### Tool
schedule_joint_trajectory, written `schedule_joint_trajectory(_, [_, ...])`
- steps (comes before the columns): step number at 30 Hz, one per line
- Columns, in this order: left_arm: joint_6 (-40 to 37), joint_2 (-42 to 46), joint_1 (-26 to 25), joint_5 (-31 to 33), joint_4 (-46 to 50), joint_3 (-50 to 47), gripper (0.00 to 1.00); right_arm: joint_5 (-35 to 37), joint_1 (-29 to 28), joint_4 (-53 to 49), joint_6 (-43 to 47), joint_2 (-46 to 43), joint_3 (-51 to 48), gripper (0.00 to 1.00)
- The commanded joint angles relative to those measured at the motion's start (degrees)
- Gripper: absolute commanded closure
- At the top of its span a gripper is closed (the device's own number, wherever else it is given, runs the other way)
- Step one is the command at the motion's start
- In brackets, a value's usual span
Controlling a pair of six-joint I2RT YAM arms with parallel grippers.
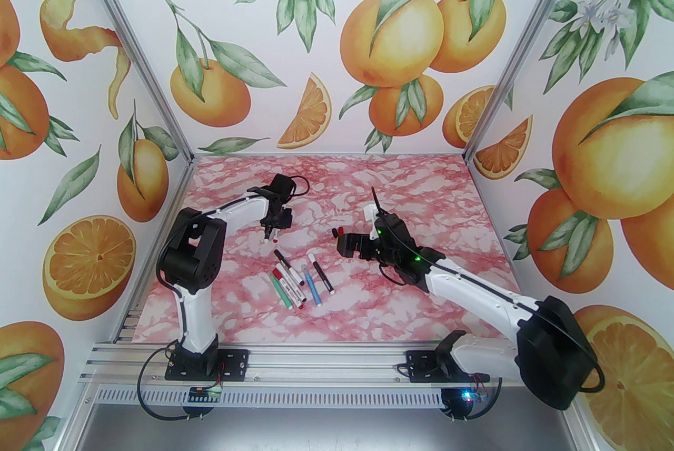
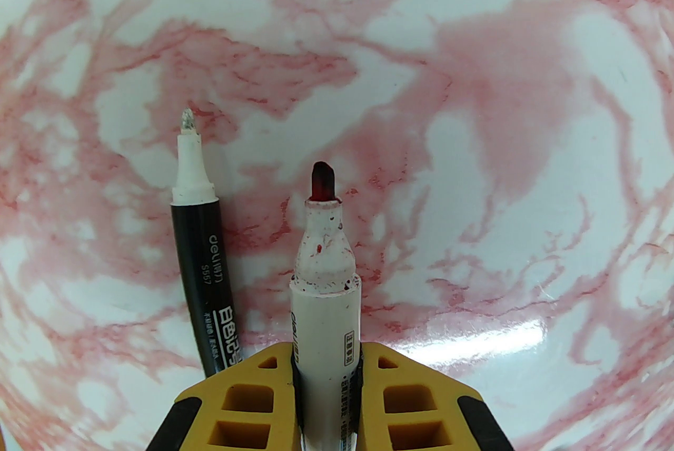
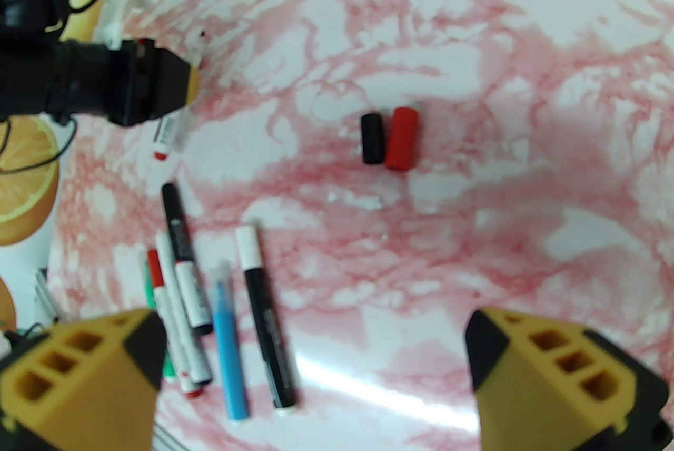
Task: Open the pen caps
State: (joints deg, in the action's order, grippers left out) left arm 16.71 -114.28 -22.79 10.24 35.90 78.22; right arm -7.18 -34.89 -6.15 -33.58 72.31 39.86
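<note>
Stubby black cap (image 3: 372,139) and red cap (image 3: 402,139) are off. My left gripper (image 2: 326,354) clamps the bared white marker (image 2: 324,280), my right gripper (image 3: 313,333) stands apart and empty, and I judge the other slim pens (image 3: 229,333) still wait.

- Table (image 1: 421,185): everything below lies on it or hangs over it.
- Pens (image 1: 300,280): a side-by-side row on the table, between the two arms.
- Caps (image 3: 389,138): two, touching, behind and right of the row, just left of the right gripper (image 1: 345,246).
- Left gripper (image 2: 326,356): over the table, behind the row's left end.
- Held pen (image 2: 324,301): between the left gripper's fingers.
- Loose pen (image 2: 202,248): on the table, just left of the held pen in the wrist view.
</note>
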Motion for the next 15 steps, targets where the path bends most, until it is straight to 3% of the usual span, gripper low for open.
schedule_joint_trajectory(1, [1.7, -1.4, 0.5, 1.2, 0.2, 2.1, 0.9, -0.9, -0.3, 0.1, 0.0, -0.5, 0.1, 0.0])
schedule_joint_trajectory(9, [2.3, -2.1, 0.4, 1.6, 0.0, 2.1, 0.81, -0.1, -0.3, -0.7, -0.1, -1.2, -0.4, 0.0])
schedule_joint_trajectory(15, [2.8, 1.4, 0.4, 0.3, 0.1, 1.3, 0.66, 0.2, -0.3, -0.6, -0.2, -2.3, -1.2, 0.0])
